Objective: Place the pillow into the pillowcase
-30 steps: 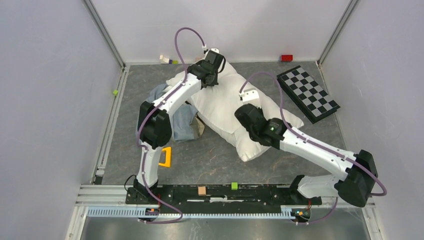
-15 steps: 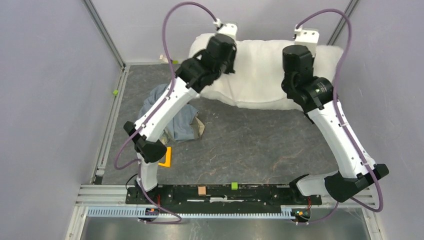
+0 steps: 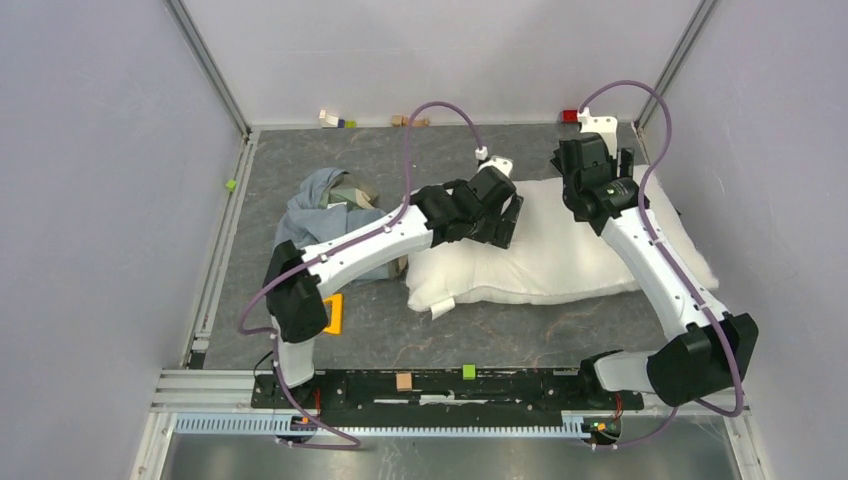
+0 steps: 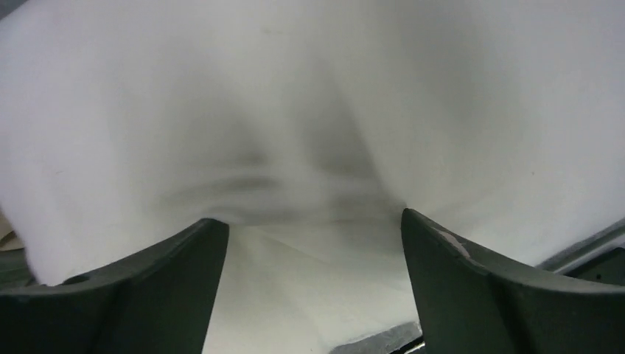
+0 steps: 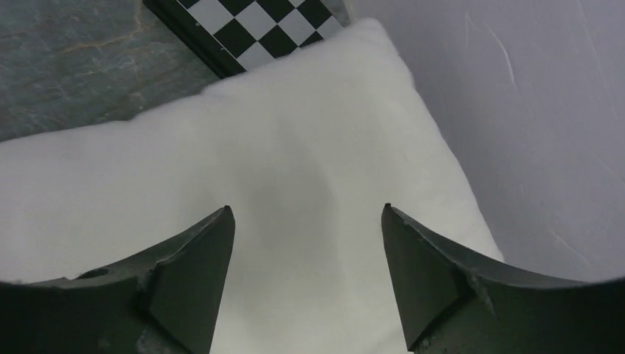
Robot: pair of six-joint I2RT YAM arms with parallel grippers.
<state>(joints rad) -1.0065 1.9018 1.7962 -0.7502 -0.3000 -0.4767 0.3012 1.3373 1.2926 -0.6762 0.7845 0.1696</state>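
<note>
— Two claws, then. What's in them?

— Nothing. My left gripper [image 4: 309, 221] stands wide, just above the white cloth of the pillow [image 3: 560, 250]. My right gripper [image 5: 306, 210] is just as wide, over the far right corner, where the checkered board [image 5: 250, 22] pokes out from under it.

— Where does everything lie?

— The pillow is flat on the table [image 3: 480, 330], right of the middle, long side running left to right. The pillowcase [image 3: 325, 205] is a crumpled heap on the left, partly under my left forearm. Its near edge is just beside the pillow's left end.

— So what is the step?

— As I judge it, opening the case. Nothing is inside it yet.

— How do you do that well?

— I must find the mouth first, and from above I cannot tell which fold is the hem. I'd take one layer of that hem in my left claw, not a bunch of cloth, and lift it so the sack gapes toward the pillow. My right should pinch the pillow by a corner of its short end and feed that in first. Gripping it mid-body would only make it fold and jam.
</note>
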